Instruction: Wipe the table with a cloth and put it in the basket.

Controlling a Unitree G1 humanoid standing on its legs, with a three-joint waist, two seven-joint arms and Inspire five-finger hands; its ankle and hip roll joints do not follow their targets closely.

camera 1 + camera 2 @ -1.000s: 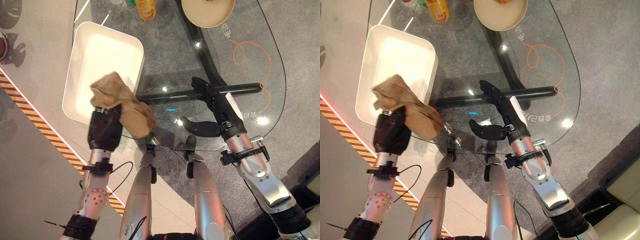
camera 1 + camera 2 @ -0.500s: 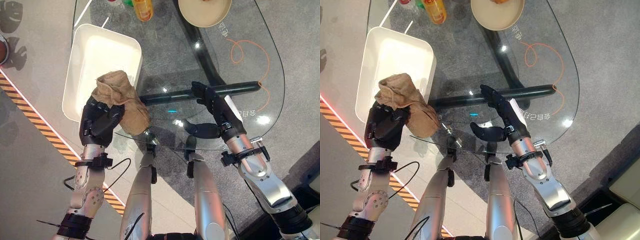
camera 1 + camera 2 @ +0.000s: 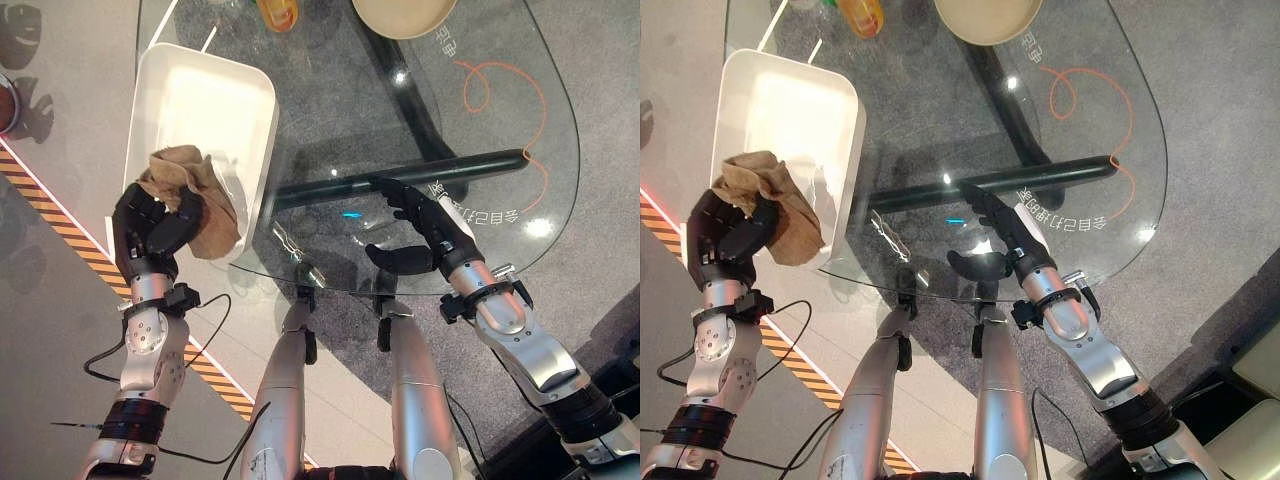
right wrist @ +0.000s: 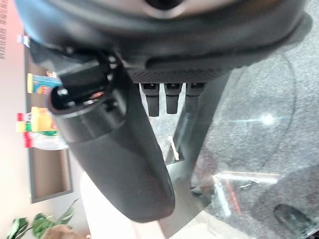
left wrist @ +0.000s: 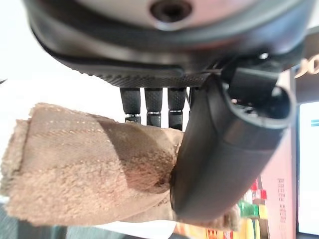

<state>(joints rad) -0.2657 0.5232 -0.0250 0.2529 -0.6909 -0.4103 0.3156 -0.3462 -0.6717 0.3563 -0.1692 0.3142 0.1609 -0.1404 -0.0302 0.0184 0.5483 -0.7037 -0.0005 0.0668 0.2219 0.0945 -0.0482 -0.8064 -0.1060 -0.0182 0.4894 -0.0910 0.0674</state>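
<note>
1. Gripping the cloth (image 3: 190, 200), the left hand (image 3: 150, 230) is at the near left, over the near end of the basket (image 3: 200, 100); its fingers and thumb are curled round the fabric.
2. Cloth: brown, bunched, held above the basket, part of it hanging against the hand. The left wrist view shows the thumb (image 5: 224, 164) pressed onto the cloth and the fingers (image 5: 154, 107) behind it.
3. Basket: white, rectangular, at the left, on the table (image 3: 480, 60).
4. Table: glass top, rounded at the right, with a dark bar (image 3: 400, 180) showing beneath it and orange markings (image 3: 500, 90) on the right part.
5. Right hand (image 3: 425, 225): over the near middle of the table, fingers straight and spread, thumb apart from them, holding nothing. Contact with the glass cannot be determined.
6. Far edge: a beige bowl (image 3: 400, 12) and an orange bottle (image 3: 278, 10) stand on the table, well apart from both hands.
</note>
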